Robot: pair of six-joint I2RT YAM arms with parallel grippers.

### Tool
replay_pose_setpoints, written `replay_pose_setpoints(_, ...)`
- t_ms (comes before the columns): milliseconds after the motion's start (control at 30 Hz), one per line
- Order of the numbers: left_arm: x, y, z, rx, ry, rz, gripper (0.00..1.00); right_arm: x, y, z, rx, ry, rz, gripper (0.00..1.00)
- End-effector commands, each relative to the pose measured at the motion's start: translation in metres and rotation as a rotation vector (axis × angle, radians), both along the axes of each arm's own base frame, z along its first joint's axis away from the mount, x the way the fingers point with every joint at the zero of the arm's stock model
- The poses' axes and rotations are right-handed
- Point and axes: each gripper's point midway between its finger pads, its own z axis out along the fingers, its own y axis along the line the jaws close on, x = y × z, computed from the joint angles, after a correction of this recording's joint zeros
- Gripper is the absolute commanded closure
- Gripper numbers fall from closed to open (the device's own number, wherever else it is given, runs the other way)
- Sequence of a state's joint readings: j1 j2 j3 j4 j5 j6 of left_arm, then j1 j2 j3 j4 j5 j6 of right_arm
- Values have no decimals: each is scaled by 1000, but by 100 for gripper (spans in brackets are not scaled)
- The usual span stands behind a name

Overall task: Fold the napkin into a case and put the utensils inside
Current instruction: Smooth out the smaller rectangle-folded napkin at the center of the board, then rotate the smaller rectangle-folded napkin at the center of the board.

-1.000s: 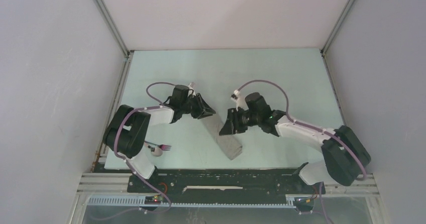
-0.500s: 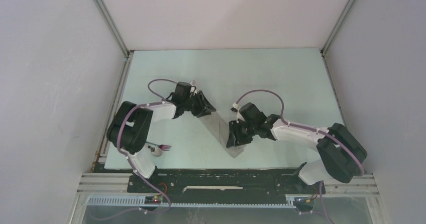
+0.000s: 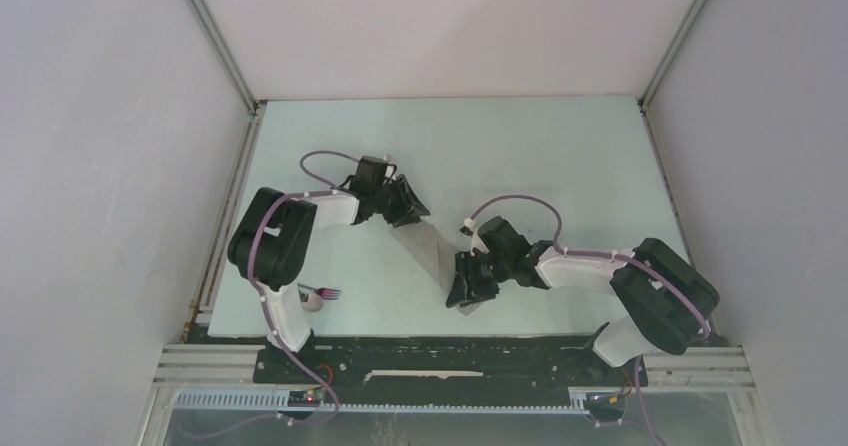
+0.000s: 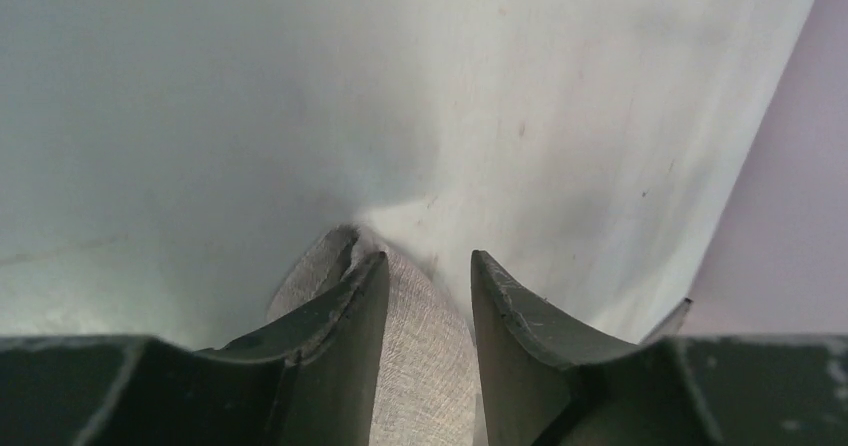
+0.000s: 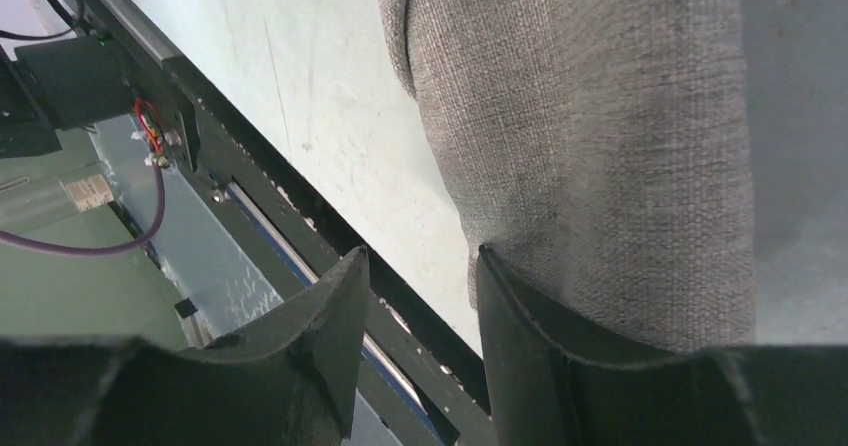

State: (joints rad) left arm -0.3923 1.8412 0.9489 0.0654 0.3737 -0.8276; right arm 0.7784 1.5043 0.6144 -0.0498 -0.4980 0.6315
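Observation:
The napkin lies folded as a narrow, tapering light-grey case (image 3: 438,251) slanting across the middle of the table. My left gripper (image 3: 410,211) is open at its far tip. In the left wrist view (image 4: 430,261) the cloth (image 4: 425,346) runs between and under the jaws, with the left finger on it. My right gripper (image 3: 462,296) is open at the case's near end. In the right wrist view (image 5: 420,256) its right finger presses the cloth's (image 5: 600,116) edge, and the gap between the jaws holds nothing. The fork (image 3: 327,293) and spoon (image 3: 312,303) lie beside the left arm's base.
The pale green table (image 3: 560,166) sits between grey enclosure walls. A black rail (image 3: 450,351) runs along the near edge, close to the case's near end; it also shows in the right wrist view (image 5: 300,216). Purple cables loop over both arms.
My right gripper has moved down along the case to its near end. My left gripper has shifted slightly farther back onto the far tip. The utensils have not moved.

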Motion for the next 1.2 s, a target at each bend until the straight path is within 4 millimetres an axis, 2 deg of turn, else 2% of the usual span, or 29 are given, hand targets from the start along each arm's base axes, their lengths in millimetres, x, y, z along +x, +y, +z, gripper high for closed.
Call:
replay_pose_setpoints(0,13,16,-6,145,-35,-11,54,7,-13,-6,-56,-38,-31,48)
replay_pose_setpoints(167,13,13,48,176,-164,-45,49,3,8,41,80,-84,5,47)
replay_pose_setpoints(233,10,11,70,161,-200,-49,48,3,16,49,126,-68,11,46)
replay_pose_setpoints(333,3,13,91,143,-236,-45,46,-2,23,41,126,-40,27,46)
replay_pose_setpoints(467,-12,20,105,141,-256,-55,45,-14,24,17,56,2,44,47)
replay_pose_setpoints(567,-23,28,116,153,-287,-55,44,-8,4,-4,-82,-17,-26,47)
replay_pose_setpoints(700,-35,28,125,134,-297,-93,42,39,-64,-25,-336,-61,-306,47)
replay_pose_setpoints(733,-37,26,127,117,-294,-99,42,62,-83,-26,-354,-77,-406,46)
replay_pose_setpoints(800,-40,20,129,78,-295,-108,41,106,-104,-22,-291,-100,-533,45)
replay_pose_setpoints(900,-40,12,130,29,-284,-113,41,191,-124,-5,-171,-113,-640,46)
replay_pose_setpoints(1000,-37,4,129,3,-271,-121,40,270,-129,21,-120,-206,-601,45)
replay_pose_setpoints(1067,-34,0,125,-4,-257,-130,40,297,-135,30,-142,-189,-563,46)
replay_pose_setpoints(1133,-28,-4,121,-6,-252,-133,39,302,-136,43,-85,-171,-538,45)
replay_pose_setpoints(1167,-25,-6,113,0,-237,-137,39,297,-137,47,-70,-149,-535,44)
